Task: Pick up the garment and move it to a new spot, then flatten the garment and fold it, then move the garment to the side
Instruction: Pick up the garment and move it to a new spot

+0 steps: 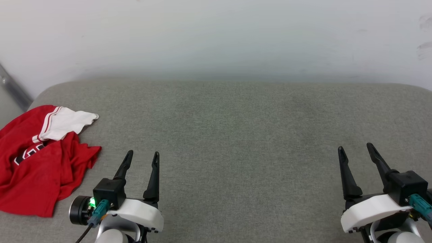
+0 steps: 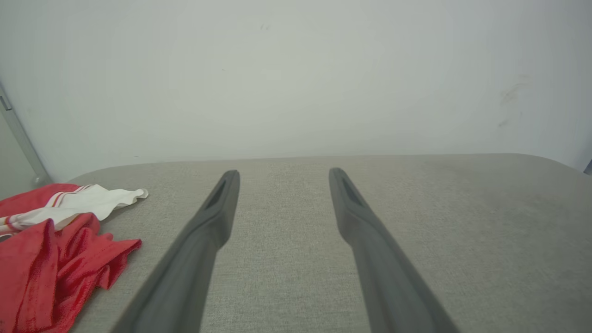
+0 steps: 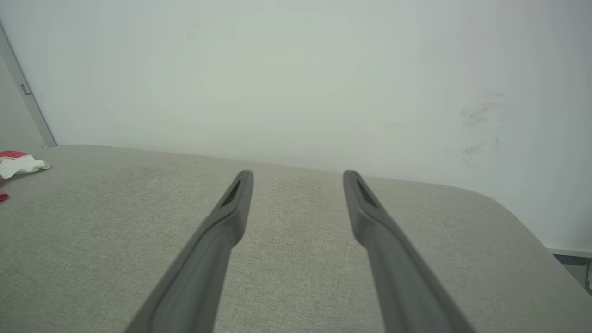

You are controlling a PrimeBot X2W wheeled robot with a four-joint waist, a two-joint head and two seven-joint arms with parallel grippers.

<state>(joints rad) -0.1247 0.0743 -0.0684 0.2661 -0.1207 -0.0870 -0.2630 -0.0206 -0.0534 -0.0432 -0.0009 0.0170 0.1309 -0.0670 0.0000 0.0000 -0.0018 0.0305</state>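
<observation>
The garment (image 1: 40, 162), red with a white sleeve and striped trim, lies crumpled at the far left of the grey padded surface (image 1: 236, 135). Part of some black-and-white lettering shows among its folds. My left gripper (image 1: 142, 154) hovers open just right of the garment, apart from it, nothing between its fingers. In the left wrist view the garment (image 2: 51, 249) sits left of the open left gripper (image 2: 283, 173). My right gripper (image 1: 355, 147) stands open and empty at the lower right. The right wrist view shows the right gripper (image 3: 298, 175) open, with a bit of the garment (image 3: 18, 163) at the far left edge.
A white wall (image 1: 216, 37) rises right behind the padded surface. A grey metal rail (image 1: 13, 89) leans at the left back corner. The surface's rounded right end (image 3: 522, 222) drops off toward the floor.
</observation>
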